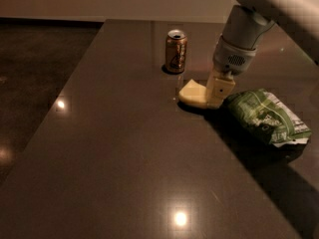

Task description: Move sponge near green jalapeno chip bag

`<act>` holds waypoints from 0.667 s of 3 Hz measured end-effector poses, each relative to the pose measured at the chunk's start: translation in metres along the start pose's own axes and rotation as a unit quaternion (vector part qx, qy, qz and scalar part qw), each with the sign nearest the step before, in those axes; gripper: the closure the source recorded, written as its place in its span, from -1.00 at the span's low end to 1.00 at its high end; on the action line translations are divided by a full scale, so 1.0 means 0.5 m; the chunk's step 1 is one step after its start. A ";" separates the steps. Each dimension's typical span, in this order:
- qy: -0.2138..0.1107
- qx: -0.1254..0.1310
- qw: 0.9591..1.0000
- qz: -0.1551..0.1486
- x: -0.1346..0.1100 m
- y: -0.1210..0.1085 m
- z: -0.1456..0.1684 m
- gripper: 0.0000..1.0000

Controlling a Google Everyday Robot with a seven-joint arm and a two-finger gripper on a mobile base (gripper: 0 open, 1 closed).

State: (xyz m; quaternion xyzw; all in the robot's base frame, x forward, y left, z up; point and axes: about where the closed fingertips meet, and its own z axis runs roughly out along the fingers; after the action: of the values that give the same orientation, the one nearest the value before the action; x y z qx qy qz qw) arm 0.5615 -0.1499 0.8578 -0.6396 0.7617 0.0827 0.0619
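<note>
The pale yellow sponge [192,93] lies on the dark table, just left of the green jalapeno chip bag [264,116]. The bag is crinkled, lying flat at the right side of the table. My gripper [217,94] comes down from the upper right on the grey-white arm, and its cream fingers are opening at the right end of the sponge. The gripper sits between sponge and bag, almost touching the bag's left edge.
A brown-gold drink can [176,51] stands upright behind the sponge, a short way to its upper left. The dark table [124,158] stretches wide to the front and left; its left edge runs diagonally, with dark floor beyond.
</note>
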 end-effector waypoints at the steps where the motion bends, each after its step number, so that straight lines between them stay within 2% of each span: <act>1: -0.004 0.006 1.000 0.002 -0.002 -0.009 0.003 0.29; 2: -0.008 0.012 1.000 0.001 -0.007 -0.016 0.006 -0.17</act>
State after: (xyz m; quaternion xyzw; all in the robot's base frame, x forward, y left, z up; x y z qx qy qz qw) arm 0.5700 -0.1474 0.8551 -0.6372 0.7630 0.0787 0.0751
